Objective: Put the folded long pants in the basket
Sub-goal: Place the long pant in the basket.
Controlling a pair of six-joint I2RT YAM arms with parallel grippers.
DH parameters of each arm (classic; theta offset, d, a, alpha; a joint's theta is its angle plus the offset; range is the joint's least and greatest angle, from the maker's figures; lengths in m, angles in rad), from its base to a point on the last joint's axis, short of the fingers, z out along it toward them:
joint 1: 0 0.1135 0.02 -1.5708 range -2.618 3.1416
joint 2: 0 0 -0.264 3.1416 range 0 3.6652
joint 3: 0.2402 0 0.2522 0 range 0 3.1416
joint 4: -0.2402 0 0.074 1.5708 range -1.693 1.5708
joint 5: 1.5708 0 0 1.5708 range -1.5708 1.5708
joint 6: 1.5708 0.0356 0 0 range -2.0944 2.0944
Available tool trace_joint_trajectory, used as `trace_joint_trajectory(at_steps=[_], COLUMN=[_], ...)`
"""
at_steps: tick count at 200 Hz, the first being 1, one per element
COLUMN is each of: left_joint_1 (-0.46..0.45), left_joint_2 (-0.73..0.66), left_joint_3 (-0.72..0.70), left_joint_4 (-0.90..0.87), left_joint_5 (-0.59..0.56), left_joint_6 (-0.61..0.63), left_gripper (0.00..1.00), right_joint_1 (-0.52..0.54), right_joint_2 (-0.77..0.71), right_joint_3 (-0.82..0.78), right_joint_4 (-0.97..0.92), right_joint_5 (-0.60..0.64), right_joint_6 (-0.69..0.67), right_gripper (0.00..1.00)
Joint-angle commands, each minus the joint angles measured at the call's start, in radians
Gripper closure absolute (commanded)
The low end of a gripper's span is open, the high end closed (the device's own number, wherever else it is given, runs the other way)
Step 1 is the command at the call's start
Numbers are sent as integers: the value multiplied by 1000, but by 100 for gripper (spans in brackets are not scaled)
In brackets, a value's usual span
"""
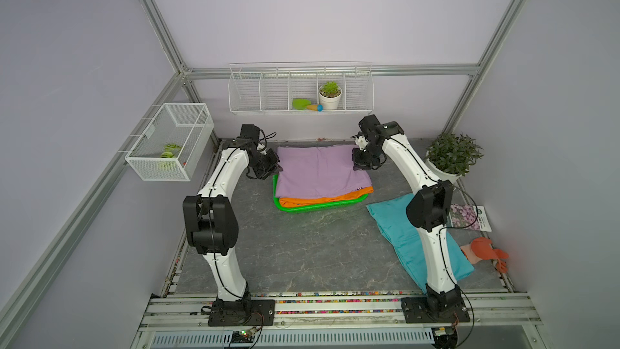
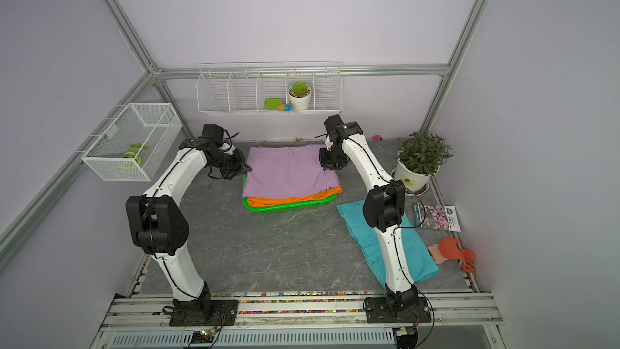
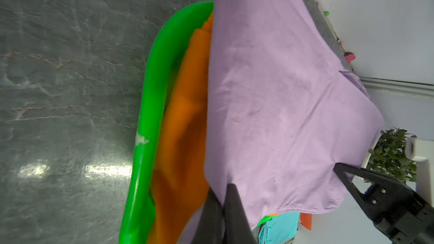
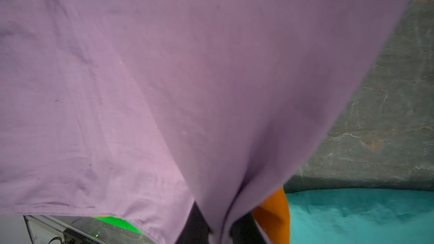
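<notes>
**Top views.** Lilac pants (image 1: pixel 322 171) (image 2: pixel 288 172): spread flat with the long axis running left to right across the table (image 1: pixel 302 253). They lie over the basket (image 1: pixel 312 208) and cover the orange pants (image 1: pixel 318 200) already inside it. Only the near green rim and an orange strip show. The left hand (image 1: pixel 273 167) is at the cloth's left edge and the right hand (image 1: pixel 359 162) at its right edge.

Teal pants (image 1: pixel 392 226) (image 2: pixel 360 229): on the table outside the basket, by its near right corner. The long axis runs back toward the right arm's base, so they are nearer the right hand.

**Left wrist view.** Left hand (image 3: pixel 225 214): fingers together, pinching the edge of the lilac pants (image 3: pixel 281 102). The basket (image 3: pixel 150 113) rim and orange pants (image 3: pixel 185 125) lie beneath.

**Right wrist view.** Right hand (image 4: pixel 218 231): clamped on a gathered fold of the lilac pants (image 4: pixel 187 78). The teal pants (image 4: pixel 364 214) lie just beyond.

**Judgement.** The basket sits straight below the held cloth, so the next move probably needs only lowering and letting go.
</notes>
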Motion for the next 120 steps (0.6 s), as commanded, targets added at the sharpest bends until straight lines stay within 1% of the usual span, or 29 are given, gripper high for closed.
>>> trace_joint_trajectory(at_steps=[1, 26, 53, 95, 107, 120], left_joint_1=[5, 11, 11, 13, 14, 17], left_joint_2=[35, 57, 16, -39, -53, -56], left_joint_3=[5, 9, 2, 16, 13, 5], left_joint_4=[26, 28, 34, -14, -22, -26], left_joint_5=[50, 111, 174, 263, 261, 227], left_joint_6=[30, 26, 20, 8, 15, 21], left_gripper=[100, 100, 100, 100, 100, 100], right_joint_1=[-23, -23, -35, -52, -52, -52], right_joint_2=[12, 4, -67, -143, -142, -129], right_joint_3=[36, 34, 34, 35, 32, 28], right_joint_4=[-38, -43, -52, -87, -91, -90], right_joint_5=[-22, -35, -15, -49, -51, -50], right_joint_6=[27, 19, 9, -3, -9, -13], right_gripper=[100, 100, 100, 100, 100, 100])
